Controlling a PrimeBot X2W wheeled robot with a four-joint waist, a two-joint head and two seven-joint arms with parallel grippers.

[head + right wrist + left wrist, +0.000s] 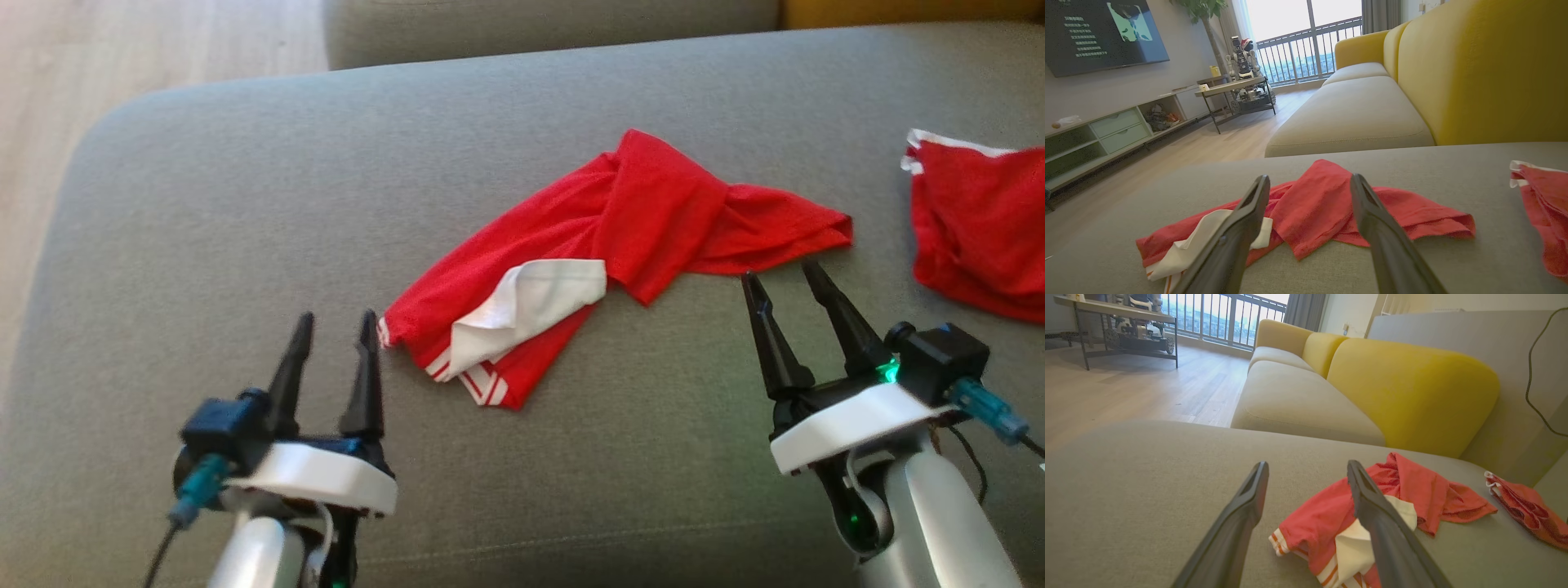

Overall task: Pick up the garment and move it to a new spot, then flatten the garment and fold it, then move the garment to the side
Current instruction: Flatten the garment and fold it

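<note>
The red garment point(620, 237) is lying crumpled on the cushion point(245, 204). The left gripper point(337, 314) and right gripper point(777, 270) are hovering open, empty.

Your left gripper point(337, 316) and right gripper point(777, 270) are showing tapered black fingers point(845, 322), white shells point(849, 416) and teal cable plugs point(984, 408); a green light point(888, 371) is glowing at the right's base.

I'm working in a home living room, on a long sofa point(1351, 114) with grey seats and yellow back cushions point(1486, 69). Across the wooden floor point(1208, 151) I see a television point(1102, 32) above a low cabinet point(1118, 126) with drawers, a leafy plant point(1204, 16), and a balcony railing point(1306, 57) behind tall windows.
</note>
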